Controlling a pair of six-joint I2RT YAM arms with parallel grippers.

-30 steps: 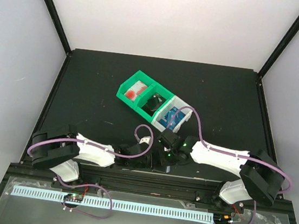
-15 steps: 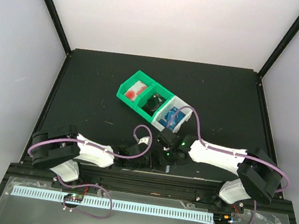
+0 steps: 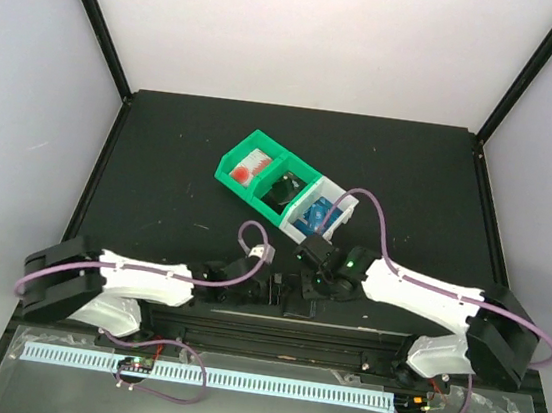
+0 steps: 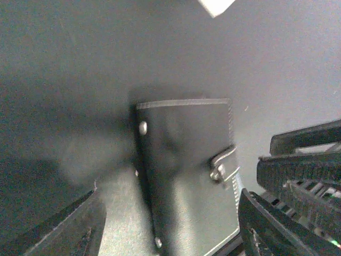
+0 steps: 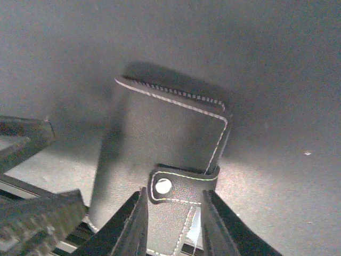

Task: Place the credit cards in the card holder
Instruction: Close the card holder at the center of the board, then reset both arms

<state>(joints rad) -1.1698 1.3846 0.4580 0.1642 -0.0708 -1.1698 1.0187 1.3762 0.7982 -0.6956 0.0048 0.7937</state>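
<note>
The card holder (image 3: 297, 298) is a shut black wallet lying flat on the mat near the front edge. In the left wrist view it (image 4: 186, 170) lies between my wide-open left gripper (image 4: 170, 237). In the right wrist view it (image 5: 165, 133) shows its strap and snap (image 5: 163, 185). My right gripper (image 5: 173, 229) hangs over it, jaws apart on either side of the strap. The two grippers, left (image 3: 276, 289) and right (image 3: 309, 283), face each other across the holder. Blue credit cards (image 3: 318, 212) stand in the white bin (image 3: 343, 203).
A green bin (image 3: 245, 148) joined to the white one holds a red and white item (image 3: 251, 167) and a black item (image 3: 283, 189). The bins stand just behind the grippers. The table's front rail (image 3: 270, 335) runs right below the holder.
My left arm has lifted its gripper slightly beside the holder. My right gripper has shifted slightly over the holder. The holder and bins have not moved.
</note>
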